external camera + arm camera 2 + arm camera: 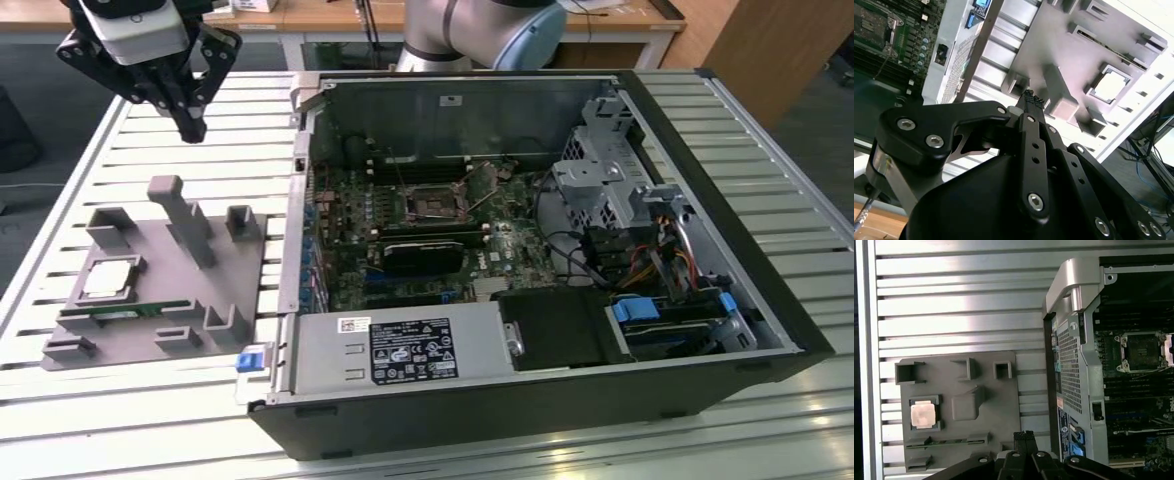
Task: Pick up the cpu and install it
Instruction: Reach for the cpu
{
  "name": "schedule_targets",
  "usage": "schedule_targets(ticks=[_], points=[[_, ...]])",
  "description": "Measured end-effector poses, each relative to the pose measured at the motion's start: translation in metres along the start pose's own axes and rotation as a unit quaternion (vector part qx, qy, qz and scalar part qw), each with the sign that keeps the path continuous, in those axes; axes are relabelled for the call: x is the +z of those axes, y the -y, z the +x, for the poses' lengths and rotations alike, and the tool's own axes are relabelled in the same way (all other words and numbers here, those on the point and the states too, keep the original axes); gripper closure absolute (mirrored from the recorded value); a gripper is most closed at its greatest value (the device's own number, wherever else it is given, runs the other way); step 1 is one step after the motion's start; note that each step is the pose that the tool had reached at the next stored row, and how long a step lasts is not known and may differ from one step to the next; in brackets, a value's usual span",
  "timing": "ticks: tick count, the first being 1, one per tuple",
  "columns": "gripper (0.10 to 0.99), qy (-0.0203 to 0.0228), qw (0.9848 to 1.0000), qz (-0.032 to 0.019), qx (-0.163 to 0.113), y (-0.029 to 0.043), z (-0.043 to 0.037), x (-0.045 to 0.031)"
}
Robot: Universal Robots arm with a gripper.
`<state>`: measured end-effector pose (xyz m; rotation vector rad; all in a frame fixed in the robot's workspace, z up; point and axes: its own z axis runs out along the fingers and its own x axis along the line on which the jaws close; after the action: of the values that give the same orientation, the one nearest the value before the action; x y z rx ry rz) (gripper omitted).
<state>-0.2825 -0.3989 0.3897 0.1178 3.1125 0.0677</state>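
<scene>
work has not really started: the cpu point(110, 278) sits in the grey tray point(262, 262) on the desk point(80, 180), the claw point(191, 128) hangs above, pinched closed on nothing, and the computer's socket point(434, 207) is bare.

End effector point(192, 128) held high, pointing down, closed tight, gripping nothing.

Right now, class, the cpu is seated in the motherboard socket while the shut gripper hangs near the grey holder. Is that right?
No. The cpu lies in a recess of the grey holder, not in the socket, as the first wrist view shows. The shut gripper does hang near that holder.
</scene>
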Motion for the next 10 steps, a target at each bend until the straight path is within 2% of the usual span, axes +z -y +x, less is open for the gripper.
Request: schedule_targets(ticks=[10], points=[[0.98, 0.0, 1.0, 0.0, 0.0, 0.0012, 0.0168, -0.0002]])
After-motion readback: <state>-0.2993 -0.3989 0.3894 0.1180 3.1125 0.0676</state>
